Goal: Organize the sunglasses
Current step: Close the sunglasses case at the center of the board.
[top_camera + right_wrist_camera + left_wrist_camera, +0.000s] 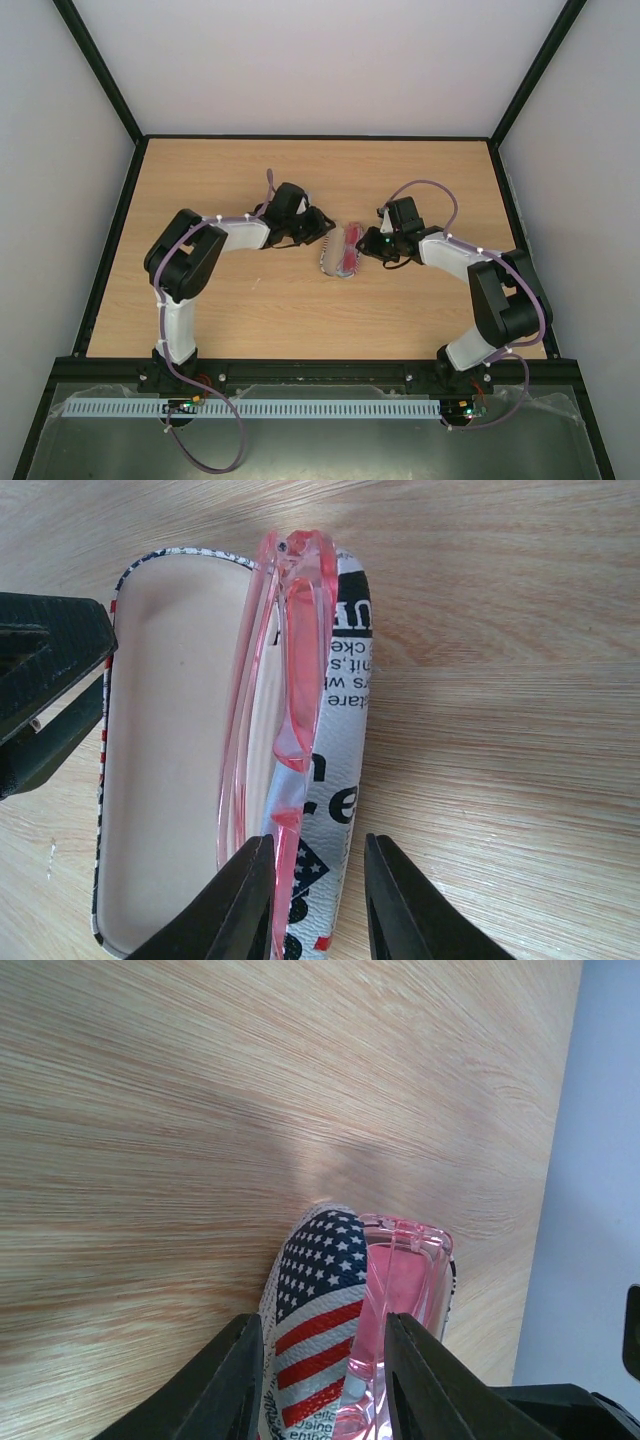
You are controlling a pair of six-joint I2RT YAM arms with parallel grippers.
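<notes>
Open flag-patterned case lying at the middle of the wooden table, about midway between the near and far edges. The red-framed sunglasses rest folded inside it, along one shell wall. The left gripper is partly closed, pinching the starred shell. The right gripper is likewise narrowed, its fingers bracketing the printed wall of the case and the frame beside it.
</notes>
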